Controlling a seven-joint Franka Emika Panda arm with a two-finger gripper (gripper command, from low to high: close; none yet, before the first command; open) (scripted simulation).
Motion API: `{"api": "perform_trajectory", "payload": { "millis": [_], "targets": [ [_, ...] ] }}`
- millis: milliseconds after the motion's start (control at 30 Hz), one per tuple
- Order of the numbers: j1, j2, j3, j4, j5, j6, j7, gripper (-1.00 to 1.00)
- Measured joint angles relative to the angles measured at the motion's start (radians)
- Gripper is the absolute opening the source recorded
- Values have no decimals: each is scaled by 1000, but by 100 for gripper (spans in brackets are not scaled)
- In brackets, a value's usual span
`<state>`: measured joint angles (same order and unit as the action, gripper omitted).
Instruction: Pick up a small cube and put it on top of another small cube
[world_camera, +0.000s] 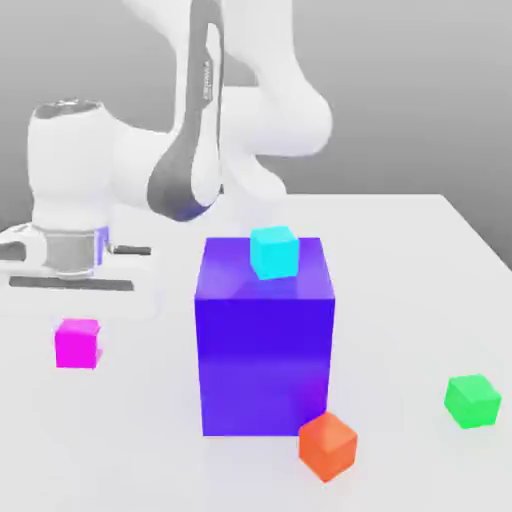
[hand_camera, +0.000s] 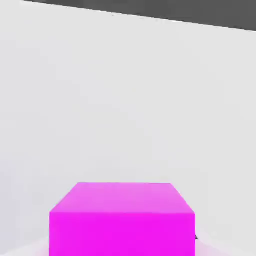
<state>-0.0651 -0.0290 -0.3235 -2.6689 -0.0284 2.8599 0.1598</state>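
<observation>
One purple block is counted at the middle of the table, with one cyan cube resting on its top; one orange-red cube lies at its base, toward the near edge. Nothing is stacked yet: the magenta cube is held up off the table near the exterior view's left edge, the green cube well apart toward the right edge. The jaws are read as closed, gripping the magenta cube; carrying and placing remain.

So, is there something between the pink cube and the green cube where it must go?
Yes. The large purple block, with a cyan cube on top, stands on the table between the magenta-pink cube and the green cube. An orange-red cube sits by its front corner.
</observation>
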Motion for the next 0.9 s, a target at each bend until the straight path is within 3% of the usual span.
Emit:
{"api": "perform_trajectory", "payload": {
  "millis": [133,667,867,900],
  "targets": [
    [169,14,76,74,14,-34,9,-100],
    [766,88,354,138,34,-225,162,-100],
    [772,253,347,122,16,-89,194,-100],
    [773,272,346,123,14,-72,195,100]
  ]
}}
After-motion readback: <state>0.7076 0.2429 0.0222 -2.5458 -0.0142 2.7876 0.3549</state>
